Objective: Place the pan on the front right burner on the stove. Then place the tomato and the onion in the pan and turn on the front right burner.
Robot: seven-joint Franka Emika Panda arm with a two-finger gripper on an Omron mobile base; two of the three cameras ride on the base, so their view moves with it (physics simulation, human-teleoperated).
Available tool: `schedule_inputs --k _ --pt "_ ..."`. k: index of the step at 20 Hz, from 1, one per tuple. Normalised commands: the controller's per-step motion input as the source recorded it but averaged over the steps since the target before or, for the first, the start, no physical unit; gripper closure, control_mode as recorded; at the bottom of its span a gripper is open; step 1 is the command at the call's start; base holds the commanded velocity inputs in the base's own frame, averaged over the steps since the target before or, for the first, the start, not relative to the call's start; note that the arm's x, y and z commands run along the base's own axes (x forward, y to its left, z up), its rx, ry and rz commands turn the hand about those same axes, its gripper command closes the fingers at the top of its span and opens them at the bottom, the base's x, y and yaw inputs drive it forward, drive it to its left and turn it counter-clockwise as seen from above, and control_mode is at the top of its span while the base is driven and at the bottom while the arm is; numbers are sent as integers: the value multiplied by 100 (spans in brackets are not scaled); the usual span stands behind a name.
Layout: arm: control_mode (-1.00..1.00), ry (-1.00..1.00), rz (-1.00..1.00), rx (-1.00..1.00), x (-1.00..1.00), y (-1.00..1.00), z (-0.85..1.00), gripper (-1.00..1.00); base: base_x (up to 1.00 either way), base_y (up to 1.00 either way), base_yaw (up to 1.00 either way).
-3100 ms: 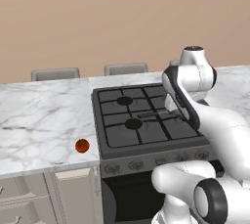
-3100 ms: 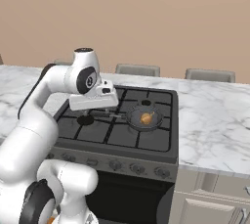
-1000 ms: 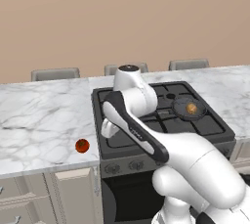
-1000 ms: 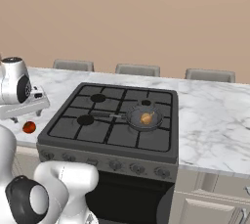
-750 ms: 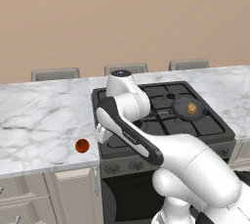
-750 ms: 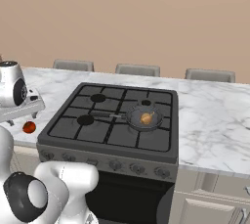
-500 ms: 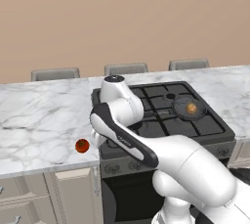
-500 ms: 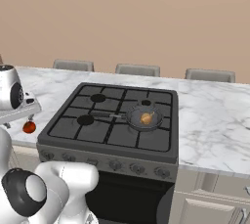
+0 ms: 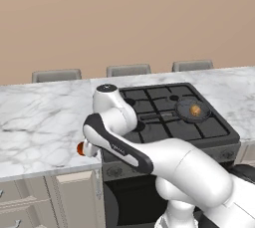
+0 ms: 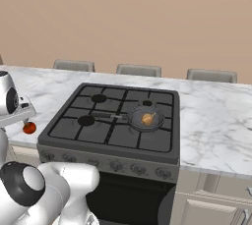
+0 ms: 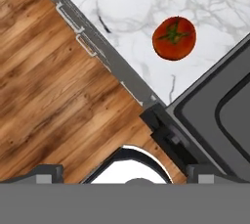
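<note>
Marble counter (image 11: pixel 146 3), front edge beside stove (image 10: pixel 118 121): one tomato (image 11: pixel 174 38). Front right burner: one pan (image 10: pixel 145 119) holding one onion (image 10: pixel 147 118). Fingers (image 11: pixel 49 171) spread, empty. No legible writing.

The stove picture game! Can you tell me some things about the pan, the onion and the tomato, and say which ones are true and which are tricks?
1. The onion sits inside the pan. True.
2. The tomato is in the pan too. False: it lies on the marble counter, left of the stove.
3. The pan is on the front right burner. True.
4. The gripper is holding the tomato. False: it hovers open above it.
</note>
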Motion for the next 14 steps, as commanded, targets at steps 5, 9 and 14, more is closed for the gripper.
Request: schedule_inputs --k 5,9,14 --pt "-100 0 0 0 16 2 -2 -100 0 0 0" --pt "-100 0 0 0 19 0 -5 -100 0 0 0" --pt "-100 0 0 -1 25 0 -19 -100 0 0 0"
